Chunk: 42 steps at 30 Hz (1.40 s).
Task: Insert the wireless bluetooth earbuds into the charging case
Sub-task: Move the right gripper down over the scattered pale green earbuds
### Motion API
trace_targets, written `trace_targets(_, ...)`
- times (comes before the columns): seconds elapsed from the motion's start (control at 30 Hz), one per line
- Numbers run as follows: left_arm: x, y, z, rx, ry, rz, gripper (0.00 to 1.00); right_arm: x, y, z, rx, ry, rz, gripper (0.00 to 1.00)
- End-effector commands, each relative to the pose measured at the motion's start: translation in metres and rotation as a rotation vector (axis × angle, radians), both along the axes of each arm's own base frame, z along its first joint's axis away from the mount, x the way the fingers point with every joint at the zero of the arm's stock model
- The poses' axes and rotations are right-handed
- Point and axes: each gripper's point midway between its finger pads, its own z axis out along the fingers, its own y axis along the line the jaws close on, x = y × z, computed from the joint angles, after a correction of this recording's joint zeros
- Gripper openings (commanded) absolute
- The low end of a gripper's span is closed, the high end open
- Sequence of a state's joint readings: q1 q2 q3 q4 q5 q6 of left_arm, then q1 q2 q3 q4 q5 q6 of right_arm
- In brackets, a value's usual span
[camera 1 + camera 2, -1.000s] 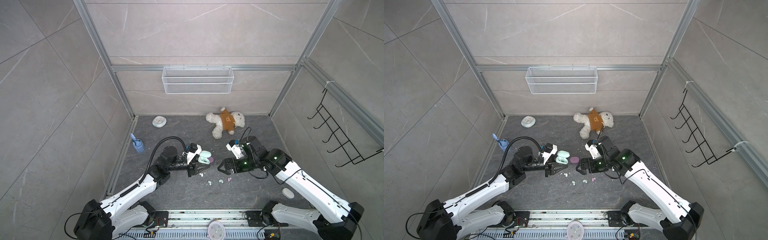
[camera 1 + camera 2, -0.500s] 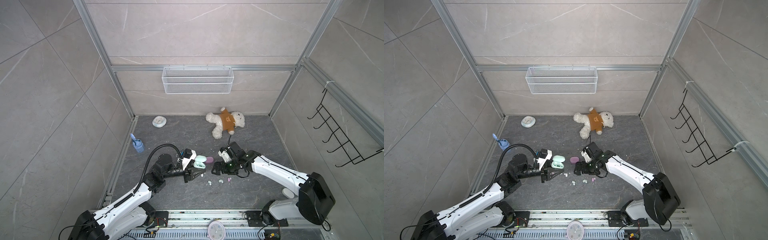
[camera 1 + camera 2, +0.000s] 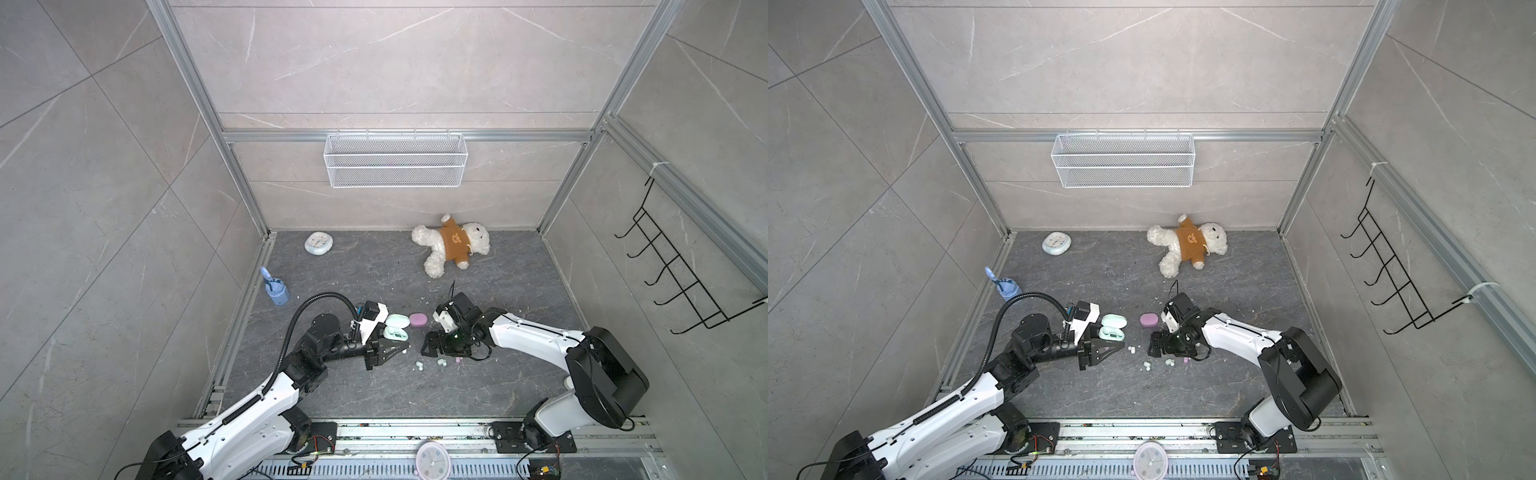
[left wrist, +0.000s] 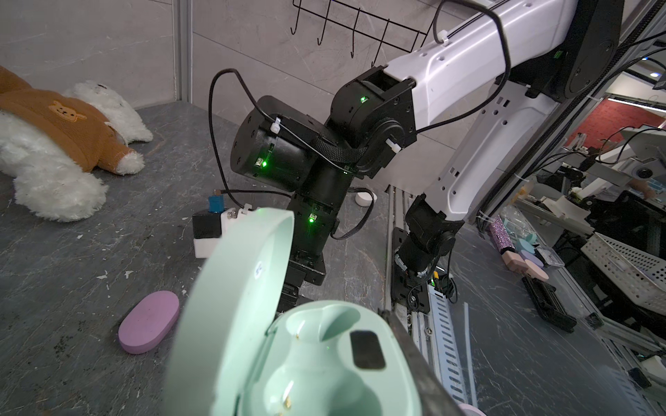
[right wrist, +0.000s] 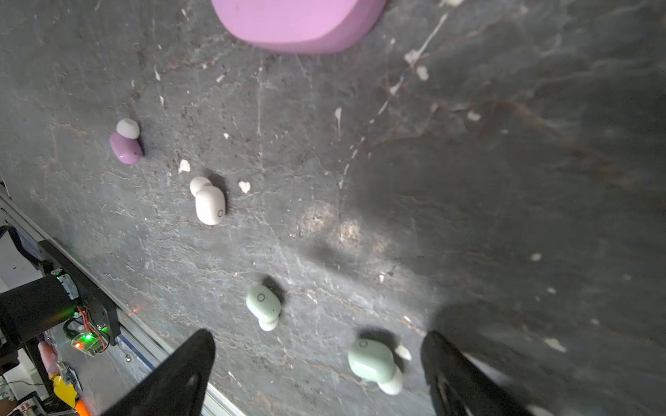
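Observation:
My left gripper (image 3: 399, 345) is shut on the mint charging case (image 4: 324, 360). The case's lid (image 4: 234, 288) stands open and both wells are empty; one dark finger (image 4: 411, 360) lies along its side. Both top views show the case (image 3: 394, 332) (image 3: 1112, 332) well above the floor. My right gripper (image 5: 319, 336) (image 3: 430, 347) hangs open just above the floor. A mint earbud (image 5: 371, 360) lies in the gap between its fingers, untouched. A second mint earbud (image 5: 265, 306), a white one (image 5: 209, 203) and a pink one (image 5: 126, 146) lie farther off.
A closed pink case (image 3: 417, 319) (image 5: 299, 21) lies between the two grippers. A teddy bear (image 3: 453, 245) lies at the back, a small clock (image 3: 318, 243) back left, a blue bottle (image 3: 275, 291) by the left wall. White crumbs dot the floor.
My right gripper has swung left and down over the earbuds, with its arm folded low. My left gripper has shifted slightly toward the front with the case.

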<state>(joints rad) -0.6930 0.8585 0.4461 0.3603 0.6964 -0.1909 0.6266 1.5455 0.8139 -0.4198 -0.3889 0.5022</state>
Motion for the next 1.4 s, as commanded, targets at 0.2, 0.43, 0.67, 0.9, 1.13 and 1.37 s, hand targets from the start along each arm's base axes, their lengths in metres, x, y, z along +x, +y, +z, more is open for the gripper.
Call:
trace_targets(0.2, 0.003, -0.002, 0.023, -0.027, -0.054, 0.0, 0.16, -0.017, -0.002, -0.009, 0.024, 0.071, -0.005, 0.91)
trace_targets(0.43, 0.003, -0.001, 0.021, -0.021, -0.053, -0.001, 0.16, -0.035, -0.001, -0.011, 0.037, 0.111, -0.013, 0.91)
trace_targets(0.67, 0.003, -0.001, 0.021, -0.022, -0.055, -0.001, 0.16, -0.036, 0.004, -0.009, 0.055, 0.109, -0.018, 0.91)
trace_targets(0.9, 0.001, 0.0, 0.023, -0.024, -0.059, 0.001, 0.16, -0.036, 0.009, 0.0, 0.066, 0.101, -0.014, 0.91)
trace_targets(1.13, 0.001, 0.001, 0.023, -0.023, -0.058, 0.007, 0.16, -0.041, 0.017, 0.013, 0.093, 0.102, 0.012, 0.91)
trace_targets(1.37, 0.001, 0.002, 0.023, -0.026, -0.059, 0.01, 0.16, -0.044, 0.028, 0.017, 0.104, 0.095, 0.035, 0.91)
